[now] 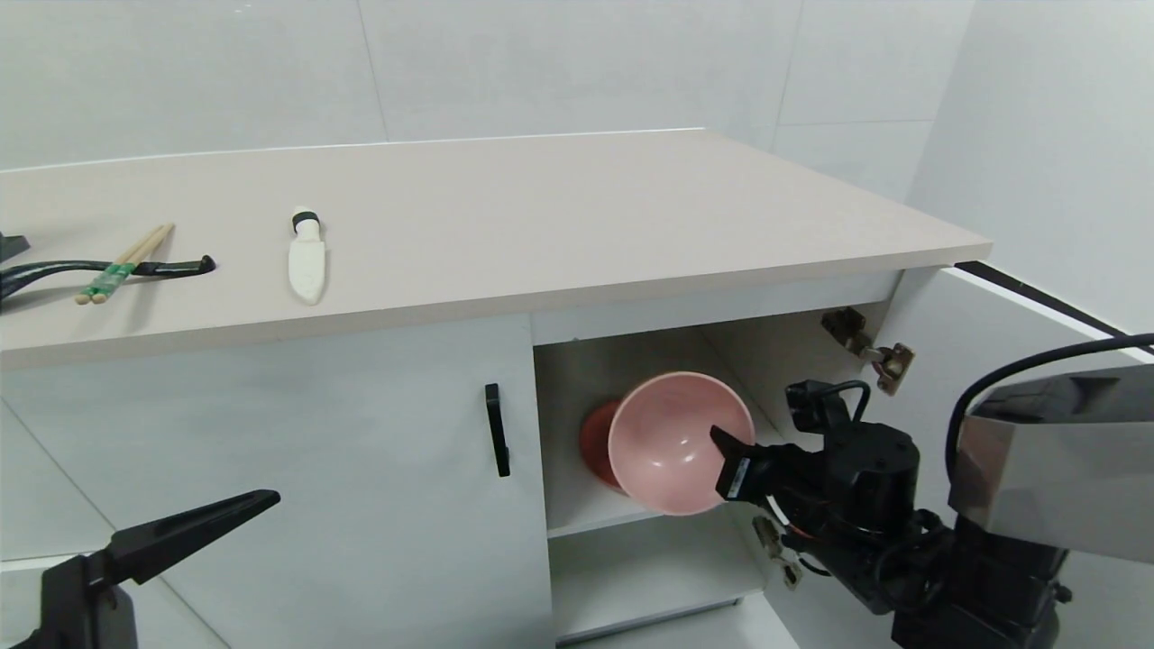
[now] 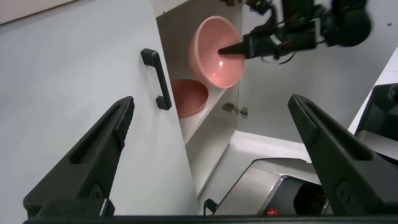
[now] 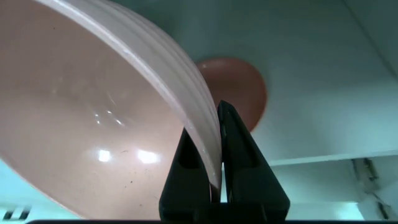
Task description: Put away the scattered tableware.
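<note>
Cabinet (image 1: 631, 577) stands open under the desk (image 1: 541, 207). Right gripper (image 1: 721, 442) is clamped on the rim of the pink bowl (image 1: 672, 442), tilted at the upper shelf just before a red bowl (image 1: 595, 442) already stowed. Left gripper (image 2: 211, 102) hangs low, spread wide, empty. Still on the desk: white knife (image 1: 306, 257), black utensil (image 1: 171, 267), chopsticks (image 1: 124, 263). Judged under halfway.

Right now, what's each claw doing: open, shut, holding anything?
Left claw: open, holding nothing.
Right claw: closed on the rim of the pink bowl.
</note>
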### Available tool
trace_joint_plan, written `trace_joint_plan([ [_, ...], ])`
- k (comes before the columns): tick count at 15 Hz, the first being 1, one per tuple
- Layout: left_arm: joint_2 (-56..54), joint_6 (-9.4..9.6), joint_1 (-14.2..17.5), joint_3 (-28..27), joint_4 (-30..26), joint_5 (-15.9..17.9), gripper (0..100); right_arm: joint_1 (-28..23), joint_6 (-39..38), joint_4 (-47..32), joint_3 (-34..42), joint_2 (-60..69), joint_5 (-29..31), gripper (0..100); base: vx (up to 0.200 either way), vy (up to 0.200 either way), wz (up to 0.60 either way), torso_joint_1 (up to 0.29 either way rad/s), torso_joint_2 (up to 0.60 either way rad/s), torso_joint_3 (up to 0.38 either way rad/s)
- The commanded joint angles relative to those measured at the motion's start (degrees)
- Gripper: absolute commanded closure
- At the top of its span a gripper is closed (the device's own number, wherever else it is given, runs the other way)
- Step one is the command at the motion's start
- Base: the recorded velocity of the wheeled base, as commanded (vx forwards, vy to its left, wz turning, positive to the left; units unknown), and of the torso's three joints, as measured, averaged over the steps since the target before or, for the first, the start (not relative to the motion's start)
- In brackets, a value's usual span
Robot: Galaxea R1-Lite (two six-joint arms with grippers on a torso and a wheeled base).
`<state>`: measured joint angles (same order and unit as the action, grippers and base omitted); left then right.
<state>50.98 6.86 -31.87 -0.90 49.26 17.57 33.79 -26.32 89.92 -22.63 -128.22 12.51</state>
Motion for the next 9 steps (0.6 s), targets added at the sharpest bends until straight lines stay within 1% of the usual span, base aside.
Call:
trace_joint_plan([
  [1,0.08,0.08,0.05,0.11,-0.31,0.01,0,-0.48,0.22,0.08,-5.41,-7.04,0.15,100,0.000,0.000,0.00,0.000,0.00,0.000],
  [4,0.08,0.26,-0.04,0.02,-0.92,0.10,0,-1.01,0.48,0.08,-8.93,-8.36,-0.29,100,0.000,0.000,0.00,0.000,0.00,0.000],
  [6,0.00,0.34,-0.04,0.11,-0.92,0.10,0,-2.85,2.76,0.08,-10.42,-9.24,-2.66,100,0.000,0.000,0.00,0.000,0.00,0.000],
  [7,-0.09,0.43,-0.04,0.02,-0.92,0.10,0,-4.88,5.23,0.08,-11.04,-10.73,-4.77,100,0.000,0.000,0.00,0.000,0.00,0.000],
  [9,-0.09,0.52,-0.04,0.02,-0.75,0.10,0,-6.63,6.28,0.08,-12.79,-12.32,-6.36,100,0.000,0.000,0.00,0.000,0.00,0.000],
])
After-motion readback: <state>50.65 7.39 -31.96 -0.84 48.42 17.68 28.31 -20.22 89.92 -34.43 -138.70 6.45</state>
